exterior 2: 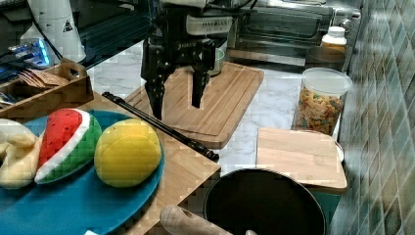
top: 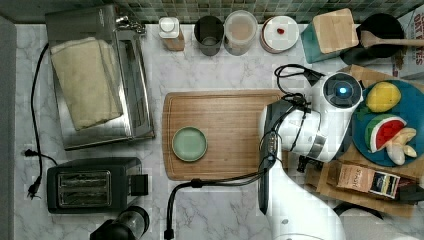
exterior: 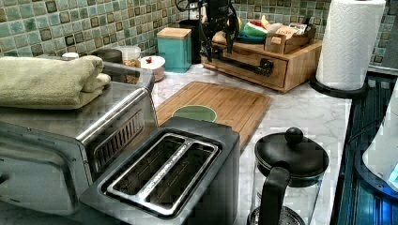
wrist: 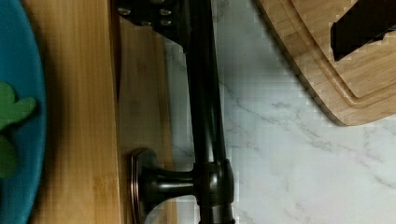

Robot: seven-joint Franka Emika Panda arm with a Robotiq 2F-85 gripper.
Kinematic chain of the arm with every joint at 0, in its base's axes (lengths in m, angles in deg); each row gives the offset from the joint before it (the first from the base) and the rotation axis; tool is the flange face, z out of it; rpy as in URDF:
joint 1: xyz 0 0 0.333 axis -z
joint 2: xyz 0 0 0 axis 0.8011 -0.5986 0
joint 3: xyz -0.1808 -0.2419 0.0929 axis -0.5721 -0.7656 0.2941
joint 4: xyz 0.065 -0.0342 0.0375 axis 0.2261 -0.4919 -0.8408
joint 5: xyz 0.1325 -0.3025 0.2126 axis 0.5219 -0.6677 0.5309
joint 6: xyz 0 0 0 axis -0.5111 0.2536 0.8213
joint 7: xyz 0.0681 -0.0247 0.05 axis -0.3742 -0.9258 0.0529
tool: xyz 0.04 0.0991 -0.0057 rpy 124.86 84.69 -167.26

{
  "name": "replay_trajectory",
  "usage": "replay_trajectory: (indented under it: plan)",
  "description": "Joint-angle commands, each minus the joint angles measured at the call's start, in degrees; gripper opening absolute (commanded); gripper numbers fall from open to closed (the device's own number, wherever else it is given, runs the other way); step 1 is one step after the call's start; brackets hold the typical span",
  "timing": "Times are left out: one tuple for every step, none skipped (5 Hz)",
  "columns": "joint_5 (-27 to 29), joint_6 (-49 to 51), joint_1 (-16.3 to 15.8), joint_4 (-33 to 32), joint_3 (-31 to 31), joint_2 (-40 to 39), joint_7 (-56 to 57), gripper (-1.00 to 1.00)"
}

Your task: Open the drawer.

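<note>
The drawer (exterior: 256, 63) sits shut in its bamboo box at the far end of the table (exterior: 300, 117), just beyond the cutting board (exterior: 220, 103), a blue plate (exterior 2: 73, 200) of toy fruit resting on top. Its black bar handle (wrist: 205, 116) runs along the front on 2 brackets. The claw (exterior 2: 176, 93) hangs over the bar with its fingers (exterior 2: 198, 90) spread apart, gripping nothing. This looks like the approach step: next it should descend to straddle the bar, close, then pull straight outward.
</note>
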Motion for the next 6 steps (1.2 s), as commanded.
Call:
replay_trajectory:
  plan:
    - [-4.62, -4.60, 1.93, -2.34, -2.87, -3.19, 3.94, 1.00]
    - [-4.20, -2.15, 2.36, -2.14, -1.44, -2.66, 3.52, 1.00]
    - [0.85, -3.15, 3.12, -2.54, 1.58, -3.46, 4.01, 1.00]
    - [3.59, -5.60, 4.64, -1.39, 4.67, -5.86, 4.74, 1.00]
    - [3.98, -4.50, 4.20, -1.88, 4.69, -5.41, 3.31, 1.00]
    - [4.47, -1.22, 2.95, -2.05, 4.71, -4.05, 2.44, 1.00]
